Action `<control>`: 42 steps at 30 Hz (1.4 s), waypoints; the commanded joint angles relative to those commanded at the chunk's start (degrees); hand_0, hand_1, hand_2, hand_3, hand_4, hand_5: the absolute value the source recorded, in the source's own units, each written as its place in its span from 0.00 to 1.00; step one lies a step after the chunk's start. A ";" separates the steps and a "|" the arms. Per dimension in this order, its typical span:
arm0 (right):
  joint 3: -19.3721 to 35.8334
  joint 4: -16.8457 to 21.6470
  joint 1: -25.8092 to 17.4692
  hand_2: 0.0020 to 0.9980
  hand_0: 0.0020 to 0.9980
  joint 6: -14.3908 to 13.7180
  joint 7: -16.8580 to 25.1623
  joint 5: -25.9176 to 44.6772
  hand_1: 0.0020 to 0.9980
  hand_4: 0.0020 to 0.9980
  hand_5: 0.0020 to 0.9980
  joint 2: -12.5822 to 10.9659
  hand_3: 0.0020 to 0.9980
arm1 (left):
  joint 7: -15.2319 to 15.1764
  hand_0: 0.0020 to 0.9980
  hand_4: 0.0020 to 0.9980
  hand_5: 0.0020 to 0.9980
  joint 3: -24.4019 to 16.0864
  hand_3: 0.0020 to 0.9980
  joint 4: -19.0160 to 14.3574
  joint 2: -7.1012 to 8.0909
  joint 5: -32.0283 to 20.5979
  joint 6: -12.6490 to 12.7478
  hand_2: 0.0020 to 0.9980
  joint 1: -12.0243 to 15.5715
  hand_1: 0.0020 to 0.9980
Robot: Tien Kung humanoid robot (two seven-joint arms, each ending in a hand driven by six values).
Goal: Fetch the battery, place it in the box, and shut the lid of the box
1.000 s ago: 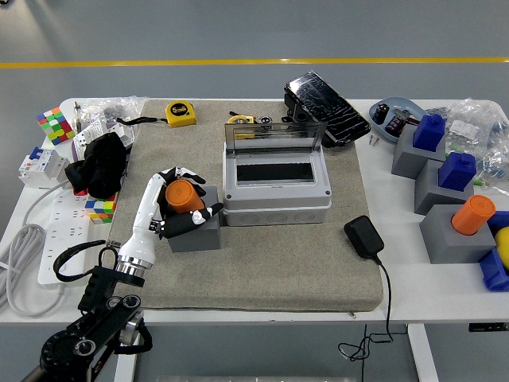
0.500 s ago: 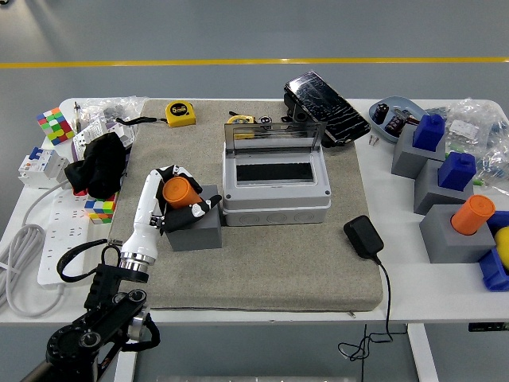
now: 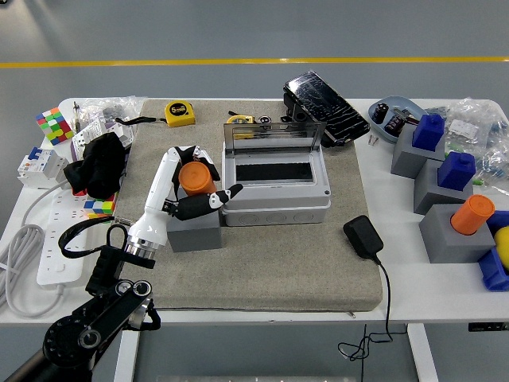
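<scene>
So far the left hand (image 3: 195, 189) fingers clasp the orange battery (image 3: 196, 178); boxing it in the open box (image 3: 275, 189) and lid closing remain

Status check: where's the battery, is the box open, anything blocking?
Left hand shut on orange battery, above grey holder block. Right hand not in view. Box beside it, lid up, nothing blocking.

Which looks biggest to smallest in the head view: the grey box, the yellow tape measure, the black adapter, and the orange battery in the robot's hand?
1. Grey box, clearly largest.
2. Black adapter.
3. Orange battery, partly hidden by the left hand.
4. Yellow tape measure, close to the battery; it sits farther away, so that order is unsure.
</scene>
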 joint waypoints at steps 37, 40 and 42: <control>-2.01 0.00 0.28 0.68 0.64 0.33 -0.48 -0.15 0.66 0.97 0.58 -0.19 0.58 | 35.53 0.13 1.00 0.07 20.86 0.33 15.82 -2.66 29.76 -10.67 0.19 -30.41 0.14; -2.15 0.00 0.28 0.68 0.64 0.30 -0.46 0.00 0.66 0.97 0.58 -0.22 0.58 | 35.12 0.24 1.00 0.11 20.69 0.62 15.82 -2.66 30.29 -10.87 0.36 -30.29 0.36; -2.25 0.00 0.25 0.68 0.64 0.32 -0.47 0.13 0.66 0.97 0.58 -0.23 0.58 | 34.81 0.24 1.00 0.11 20.84 0.62 15.88 -2.66 30.09 -10.78 0.36 -30.19 0.36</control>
